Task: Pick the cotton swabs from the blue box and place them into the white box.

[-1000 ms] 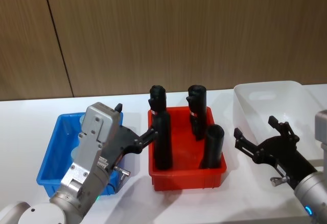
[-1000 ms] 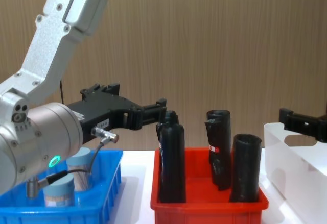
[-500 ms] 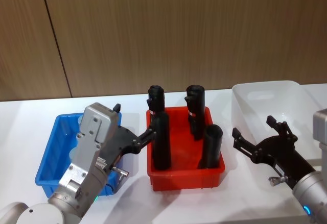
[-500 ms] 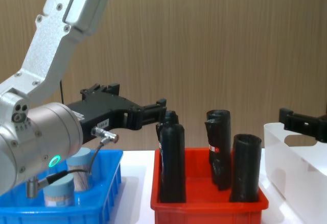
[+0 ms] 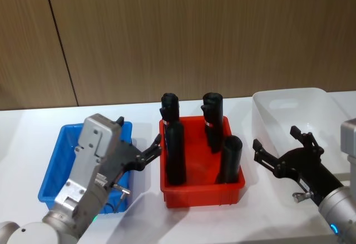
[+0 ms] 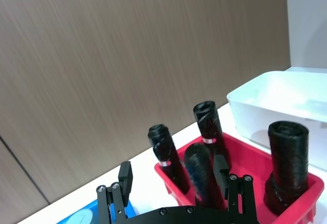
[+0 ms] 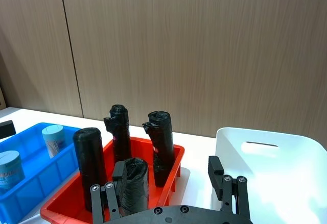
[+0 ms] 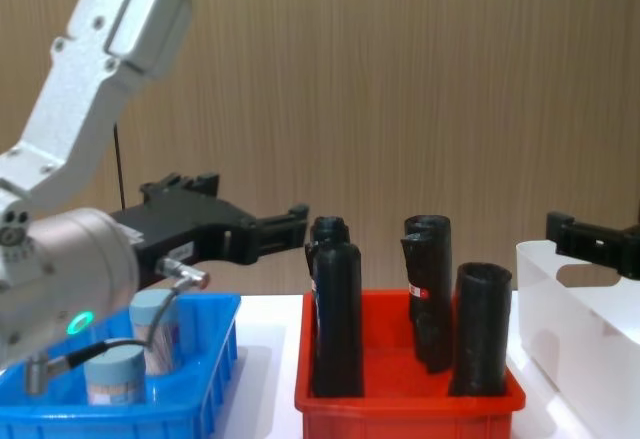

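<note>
Two cotton swabs tubs with pale blue lids stand in the blue box (image 8: pixel 205 374): one (image 8: pixel 113 379) at the front, one (image 8: pixel 160 331) behind it. My left gripper (image 5: pixel 139 133) hovers open over the box's right side, above the tubs and empty, its fingers pointing toward the red bin. My left arm hides the tubs in the head view. The right wrist view shows both cotton swabs tubs (image 7: pixel 53 139) (image 7: pixel 10 167). The white box (image 5: pixel 295 108) stands at the far right. My right gripper (image 5: pixel 275 138) hangs open and empty in front of it.
A red bin (image 5: pixel 203 185) with several tall black cylinders (image 5: pixel 176 154) stands between the blue box and the white box. The black cylinders rise above the red bin's rim, close to my left fingertips (image 8: pixel 296 216). A wood-panelled wall closes the back of the white table.
My left gripper has drawn back to the left, away from the black cylinders and farther over the blue box. It stays open. The right arm has not moved.
</note>
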{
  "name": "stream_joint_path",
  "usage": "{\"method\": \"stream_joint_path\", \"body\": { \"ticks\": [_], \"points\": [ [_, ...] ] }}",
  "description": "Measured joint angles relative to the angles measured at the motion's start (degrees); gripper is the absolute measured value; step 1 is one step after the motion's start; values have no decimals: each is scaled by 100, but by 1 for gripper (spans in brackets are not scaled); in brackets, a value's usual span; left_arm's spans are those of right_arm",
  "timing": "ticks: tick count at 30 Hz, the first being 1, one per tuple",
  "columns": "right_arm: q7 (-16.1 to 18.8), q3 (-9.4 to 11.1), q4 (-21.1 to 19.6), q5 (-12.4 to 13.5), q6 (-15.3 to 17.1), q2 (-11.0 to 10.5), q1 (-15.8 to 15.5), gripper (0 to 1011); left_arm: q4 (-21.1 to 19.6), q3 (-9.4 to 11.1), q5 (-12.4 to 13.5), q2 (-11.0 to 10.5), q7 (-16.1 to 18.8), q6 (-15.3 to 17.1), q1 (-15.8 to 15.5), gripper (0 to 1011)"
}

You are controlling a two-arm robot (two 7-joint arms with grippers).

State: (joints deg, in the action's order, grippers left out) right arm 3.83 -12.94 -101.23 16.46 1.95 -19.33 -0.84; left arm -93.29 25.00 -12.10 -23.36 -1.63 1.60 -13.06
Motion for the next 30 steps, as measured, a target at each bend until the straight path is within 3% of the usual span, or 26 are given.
{"method": "stream_joint_path", "body": {
  "ticks": [14,30],
  "points": [
    [0,0,0,0,0,0,0,1002,-108,-205,-404,-243,283,246,217,1004],
    [0,0,0,0,0,0,0,1002,104,-412,-930,-277,572,706,236,1004]
  ]
}}
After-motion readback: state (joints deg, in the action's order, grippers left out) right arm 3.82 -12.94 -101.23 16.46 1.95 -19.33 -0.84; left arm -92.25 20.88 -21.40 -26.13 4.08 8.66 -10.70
